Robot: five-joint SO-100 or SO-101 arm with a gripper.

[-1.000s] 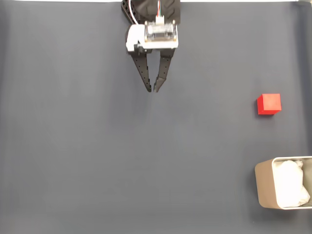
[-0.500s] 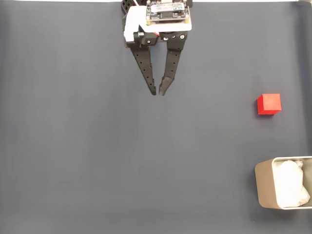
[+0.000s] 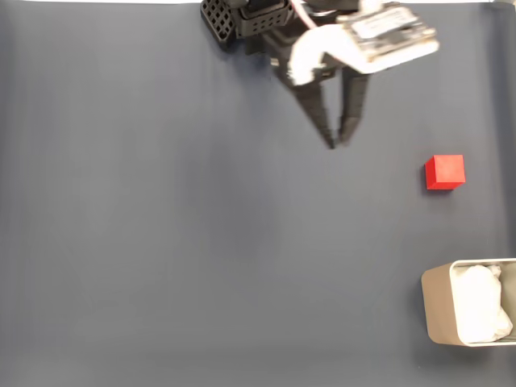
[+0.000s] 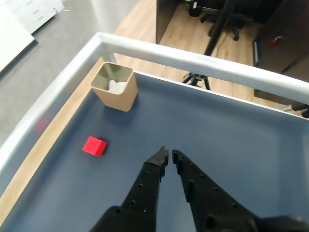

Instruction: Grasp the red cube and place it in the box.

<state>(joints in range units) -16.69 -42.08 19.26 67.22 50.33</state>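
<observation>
Matte red cube [image 3: 445, 172] sat on dark smooth bench [image 3: 161, 242], well apart from thin-walled beige box [image 3: 438, 314] with white lining. Perforated black claw [image 3: 337, 142] nearly closed, empty, left of cube.

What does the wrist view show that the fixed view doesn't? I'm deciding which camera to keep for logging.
The wrist view alone takes in the pale table edge, the wooden floor, a tripod and an office chair beyond it. The fixed view alone shows the arm's white wrist body from above. Both show the red cube, the box, the dark mat and the gripper, its fingertips close together and holding nothing.
</observation>
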